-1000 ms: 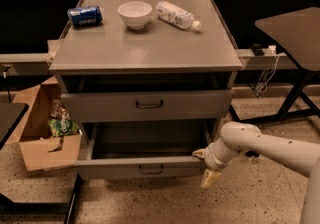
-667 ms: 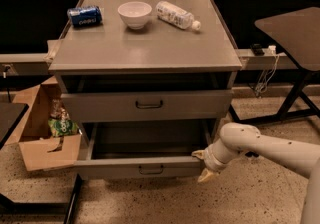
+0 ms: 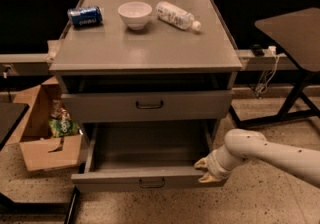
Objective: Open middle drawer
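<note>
I had the gripper (image 3: 204, 171) at the right end of the middle drawer (image 3: 110, 182), fingers closed on its front rim, probably because it stood pulled well out beneath the upper drawer (image 3: 190, 105).

The middle drawer (image 3: 150, 149) lies open from above (the claw (image 3: 206, 170) blocks its right front corner).

We see the grey metal middle drawer (image 3: 150, 145), grey inside and out, its small bar handle (image 3: 151, 183) dark. The cream-white gripper (image 3: 206, 170) sits at its right front corner. On the plain grey cabinet surface (image 3: 145, 48) lie a blue drink can (image 3: 85, 16) with white lettering, a white round bowl (image 3: 135, 14) and a clear plastic bottle (image 3: 175, 15), white-capped. The beige floor (image 3: 260, 203) is dark-speckled. The brown cardboard box (image 3: 45, 148) holds a green packet (image 3: 62, 127).
</note>
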Available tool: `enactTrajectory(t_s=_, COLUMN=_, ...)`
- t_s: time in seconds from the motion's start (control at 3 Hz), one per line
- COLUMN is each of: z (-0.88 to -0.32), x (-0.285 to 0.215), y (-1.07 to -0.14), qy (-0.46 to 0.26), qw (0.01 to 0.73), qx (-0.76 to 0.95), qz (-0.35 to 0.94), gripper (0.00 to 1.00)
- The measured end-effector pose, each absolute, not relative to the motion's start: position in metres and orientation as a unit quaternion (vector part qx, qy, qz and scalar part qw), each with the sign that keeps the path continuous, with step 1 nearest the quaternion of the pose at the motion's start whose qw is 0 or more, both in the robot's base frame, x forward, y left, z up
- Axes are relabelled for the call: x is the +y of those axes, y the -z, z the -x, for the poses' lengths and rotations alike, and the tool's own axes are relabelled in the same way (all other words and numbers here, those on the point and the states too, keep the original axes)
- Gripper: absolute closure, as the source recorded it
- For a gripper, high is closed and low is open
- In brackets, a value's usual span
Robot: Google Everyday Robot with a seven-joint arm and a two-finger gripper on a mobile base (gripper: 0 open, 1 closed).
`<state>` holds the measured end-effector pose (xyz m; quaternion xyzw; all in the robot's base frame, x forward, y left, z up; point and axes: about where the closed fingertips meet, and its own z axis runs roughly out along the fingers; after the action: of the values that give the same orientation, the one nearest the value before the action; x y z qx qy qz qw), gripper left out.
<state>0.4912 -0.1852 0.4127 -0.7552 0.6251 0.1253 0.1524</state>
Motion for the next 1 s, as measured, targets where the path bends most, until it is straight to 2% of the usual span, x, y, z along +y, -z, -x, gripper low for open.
enactTrajectory(t_s=0.33, z=-0.474, x=-0.186, y=-0.417, qy=-0.129, qw=0.155, qx=0.619, qz=0.759, gripper=1.00)
enactTrajectory(t_s=0.67, z=-0.474, x=-0.186, y=-0.417, qy=-0.129, qw=0.155, qx=0.619, qz=0.759, gripper=1.00)
enactTrajectory(t_s=1.0, z=-0.447, x=-0.188, y=-0.409, qy=-0.155, qw=0.150, qx=0.616, qz=0.758, gripper=0.82)
